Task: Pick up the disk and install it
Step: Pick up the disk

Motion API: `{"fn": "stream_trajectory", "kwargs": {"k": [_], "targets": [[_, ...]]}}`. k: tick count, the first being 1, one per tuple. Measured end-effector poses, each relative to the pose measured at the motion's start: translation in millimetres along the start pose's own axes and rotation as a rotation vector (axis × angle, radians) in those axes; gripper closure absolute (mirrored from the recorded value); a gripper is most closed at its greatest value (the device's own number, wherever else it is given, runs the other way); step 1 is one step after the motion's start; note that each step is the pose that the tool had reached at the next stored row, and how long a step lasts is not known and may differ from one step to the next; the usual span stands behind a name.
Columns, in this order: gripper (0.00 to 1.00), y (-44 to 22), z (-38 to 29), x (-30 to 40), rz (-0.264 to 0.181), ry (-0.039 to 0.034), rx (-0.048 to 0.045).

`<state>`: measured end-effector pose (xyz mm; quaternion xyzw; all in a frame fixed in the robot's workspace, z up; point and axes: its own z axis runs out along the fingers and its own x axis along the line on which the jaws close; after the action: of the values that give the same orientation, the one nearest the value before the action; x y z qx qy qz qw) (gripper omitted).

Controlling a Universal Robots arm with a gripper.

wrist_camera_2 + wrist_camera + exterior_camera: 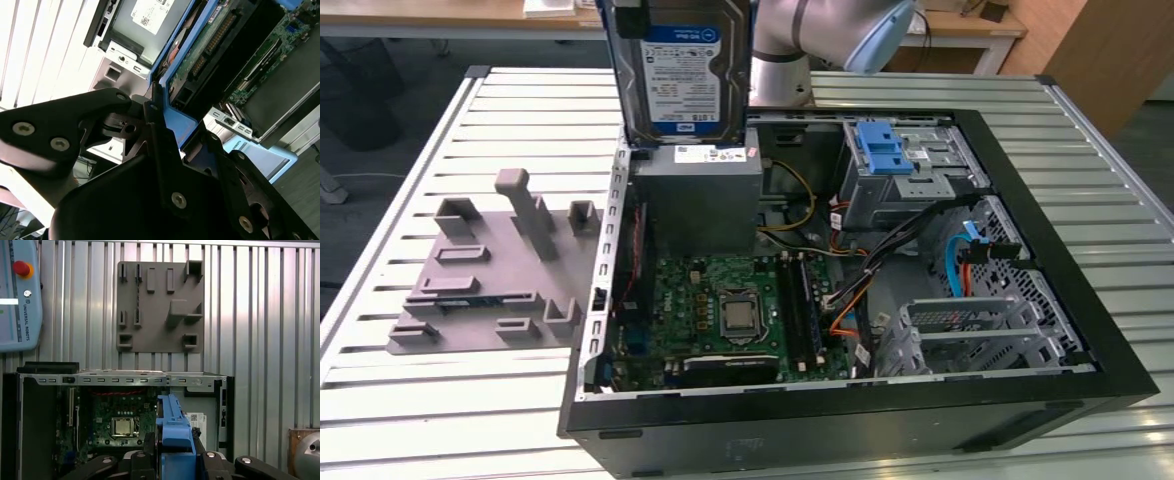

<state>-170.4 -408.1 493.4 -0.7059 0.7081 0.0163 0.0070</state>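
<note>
I have the disk (678,70) up off the table (400,420) — in the first wrist view the hand (175,454) is clamped on its blue-framed edge. The disk hangs upright just above the power supply (696,195), on the exterior view's left side of the open case (854,420). I judge this the carry stage: picked up, not yet installed. The next move, I reckon, calls for reaching the drive cage (907,165) while the disk's lower edge clears the case rim and the cables (907,238) — there is open room above the case, little inside it.
</note>
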Motion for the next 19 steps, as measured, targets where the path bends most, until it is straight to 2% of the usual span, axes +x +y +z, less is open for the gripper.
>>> {"fn": "stream_trajectory", "kwargs": {"k": [19], "targets": [[0.64, -32.9, -0.4, -0.1, 0.0, 0.0, 0.0]]}}
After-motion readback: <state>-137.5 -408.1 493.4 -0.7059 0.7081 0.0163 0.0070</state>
